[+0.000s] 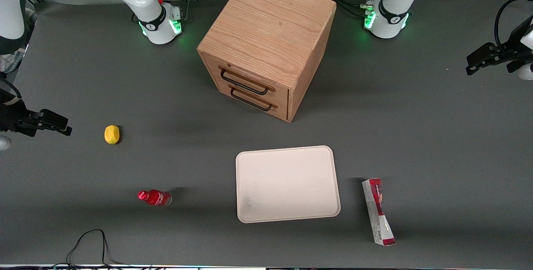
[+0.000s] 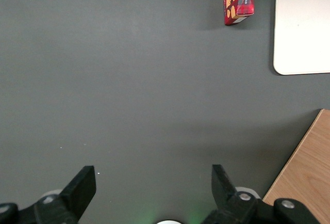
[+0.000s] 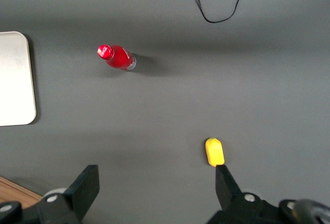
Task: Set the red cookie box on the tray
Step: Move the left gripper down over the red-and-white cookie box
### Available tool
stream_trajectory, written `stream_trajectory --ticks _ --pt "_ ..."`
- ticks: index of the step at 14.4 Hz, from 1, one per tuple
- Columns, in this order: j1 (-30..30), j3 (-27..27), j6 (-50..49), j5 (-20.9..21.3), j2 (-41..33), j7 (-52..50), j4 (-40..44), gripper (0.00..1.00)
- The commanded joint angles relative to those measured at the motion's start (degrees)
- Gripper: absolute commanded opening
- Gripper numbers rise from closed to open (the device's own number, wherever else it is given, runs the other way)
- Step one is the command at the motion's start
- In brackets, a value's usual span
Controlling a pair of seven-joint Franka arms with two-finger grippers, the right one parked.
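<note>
Hovering pincer (image 2: pixel 153 182) (spread, seemingly high)

The surface (image 1: pixel 416 128) is looking like matt dark grey cloth, smooth and even. The tray (image 1: pixel 287 183) is showing a dull, pale plastic finish. The red cookie box (image 1: pixel 378 211) is reading as printed cardboard with a slight sheen. The cabinet (image 1: pixel 266 37) is showing bare oak-like wood grain, with thin dark metal handles. The tool (image 2: pixel 153 182), hanging high over the working arm's end, is showing matt black plastic fingers (image 2: pixel 82 185) spread wide.
</note>
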Motion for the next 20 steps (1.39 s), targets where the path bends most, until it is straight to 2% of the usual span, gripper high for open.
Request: stream_trajectory --ticks 1,5,8,10,13,16,20 --pt "0.3 -0.3 -0.1 0.2 -1.3 1.2 -1.0 1.0" --pt "0.1 -0.3 0.8 -0.2 -0.2 2.1 -0.2 1.0" --pt "-0.2 -0.3 0.2 -2.1 4.2 1.5 3.1 1.0" --pt "-0.8 -0.6 -1.8 -2.3 10.7 1.3 10.5 1.0" --pt "-2.3 -0.3 -6.1 -5.3 24.1 -0.6 27.2 1.0" --pt "-5.0 0.0 -6.4 -5.1 35.4 -5.5 39.6 1.0" --pt "-7.3 1.1 -1.4 -4.9 41.7 -7.4 42.3 1.0"
